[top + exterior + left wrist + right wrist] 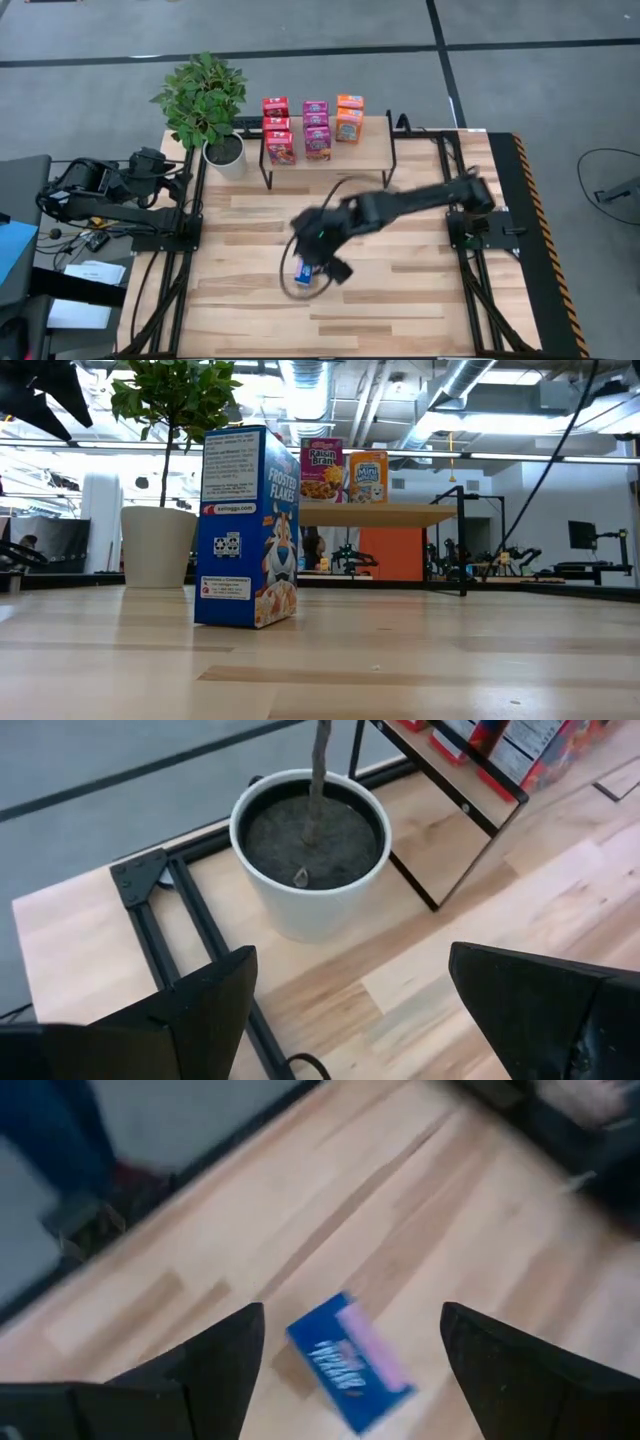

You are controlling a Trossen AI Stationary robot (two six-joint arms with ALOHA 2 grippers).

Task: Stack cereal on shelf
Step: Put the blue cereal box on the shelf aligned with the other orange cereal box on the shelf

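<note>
A blue cereal box [303, 272] stands upright on its bottom end on the plank table, also seen in the low view [245, 525]. My right gripper [320, 266] hovers above it, open; in the right wrist view [352, 1312] the box top [350, 1362] lies below, between the spread fingers, untouched. The light-wood shelf [372, 150] at the far middle carries red [279, 146], magenta [317, 140] and orange [348, 124] boxes in rows. My left gripper [165, 172] waits open at the far left, by the plant pot [310, 850].
A potted plant [205, 100] stands left of the shelf. Black frame rails run along the table's left [190, 230] and right [465, 260] sides. A dark cable loops around the blue box [290, 240]. Bare planks lie at the near side [400, 310].
</note>
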